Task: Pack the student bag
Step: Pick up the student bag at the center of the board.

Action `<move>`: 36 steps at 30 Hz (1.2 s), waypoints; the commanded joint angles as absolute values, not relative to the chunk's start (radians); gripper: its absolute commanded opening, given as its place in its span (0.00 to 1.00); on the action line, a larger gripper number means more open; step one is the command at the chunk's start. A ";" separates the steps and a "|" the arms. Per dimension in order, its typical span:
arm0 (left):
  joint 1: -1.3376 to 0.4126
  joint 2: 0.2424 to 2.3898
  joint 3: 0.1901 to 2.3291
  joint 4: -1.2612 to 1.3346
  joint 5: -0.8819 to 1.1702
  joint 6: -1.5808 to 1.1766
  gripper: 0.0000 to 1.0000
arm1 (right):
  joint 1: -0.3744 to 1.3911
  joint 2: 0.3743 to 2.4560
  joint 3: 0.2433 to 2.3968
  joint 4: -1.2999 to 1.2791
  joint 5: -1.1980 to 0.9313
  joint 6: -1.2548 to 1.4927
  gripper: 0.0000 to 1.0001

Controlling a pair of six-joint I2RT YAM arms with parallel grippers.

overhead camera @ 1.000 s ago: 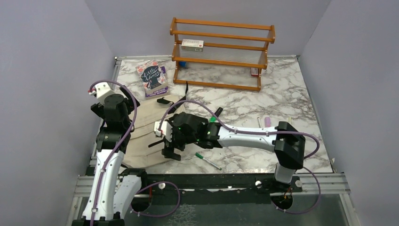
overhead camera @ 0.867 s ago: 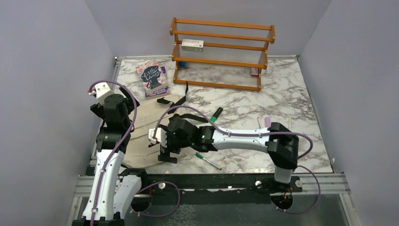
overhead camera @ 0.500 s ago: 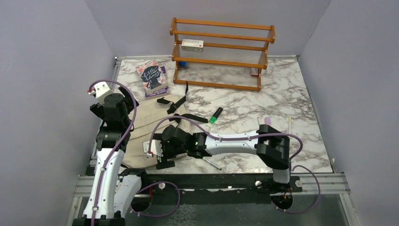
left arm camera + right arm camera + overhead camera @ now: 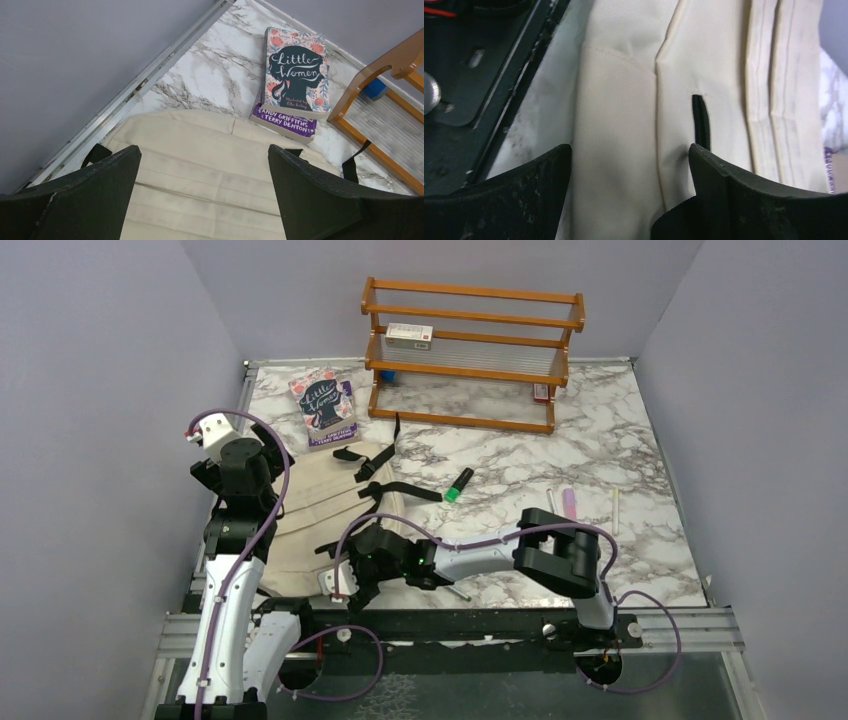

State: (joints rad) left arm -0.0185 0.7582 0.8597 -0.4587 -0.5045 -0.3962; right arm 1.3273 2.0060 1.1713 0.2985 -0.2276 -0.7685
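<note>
The student bag point(image 4: 315, 505), a cream canvas backpack with black straps point(image 4: 403, 489), lies flat at the table's left. My left gripper point(image 4: 258, 468) hovers open and empty above the bag's far left part; in the left wrist view point(image 4: 205, 160) bare canvas point(image 4: 210, 165) shows between its wide-apart fingers. My right gripper point(image 4: 345, 588) is low over the bag's near edge. In the right wrist view point(image 4: 629, 155) it is open, with cream fabric point(image 4: 619, 120) between its fingers and a black zipper point(image 4: 700, 122) just beside the right finger.
Two stacked books point(image 4: 323, 408) lie beyond the bag, also in the left wrist view point(image 4: 295, 75). A wooden rack point(image 4: 470, 350) holding a small box point(image 4: 409, 333) stands at the back. A green highlighter point(image 4: 459, 485), a pink item point(image 4: 568, 502) and a thin white stick point(image 4: 613, 508) lie to the right. The metal frame point(image 4: 450, 625) runs along the near edge.
My right arm has swung toward the near left, taking its open gripper from the bag's right side down to its near edge. The left arm has not moved.
</note>
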 commanded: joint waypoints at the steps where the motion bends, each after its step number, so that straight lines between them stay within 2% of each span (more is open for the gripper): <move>1: -0.009 0.757 0.852 -0.460 -0.496 -0.394 0.99 | 1.339 2.063 1.237 0.391 -0.163 -0.859 0.90; 7: -0.009 0.766 0.853 -0.459 -0.492 -0.394 0.99 | 1.352 2.134 1.287 0.428 -0.033 -0.967 0.90; 10: -0.009 0.767 0.853 -0.458 -0.490 -0.394 0.99 | 1.353 2.164 1.304 0.437 -0.005 -1.002 0.85; 17: -0.009 0.768 0.851 -0.456 -0.482 -0.393 0.99 | 1.353 2.148 1.314 0.430 0.050 -0.956 0.38; 24: -0.009 0.772 0.863 -0.456 -0.466 -0.397 0.99 | 1.352 2.025 1.253 0.389 0.099 -0.841 0.03; 29: -0.009 0.777 1.026 -0.520 -0.329 -0.450 0.99 | 1.328 1.915 1.192 0.416 0.083 -0.742 0.01; 36: -0.009 0.837 1.367 -0.683 -0.222 -0.477 0.99 | 1.243 1.796 1.208 0.397 -0.072 -0.523 0.01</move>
State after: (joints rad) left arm -0.0143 0.8230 1.1908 -0.5797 -0.3195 -0.4465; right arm 1.2922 1.8862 1.1824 0.3553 0.0097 -0.6891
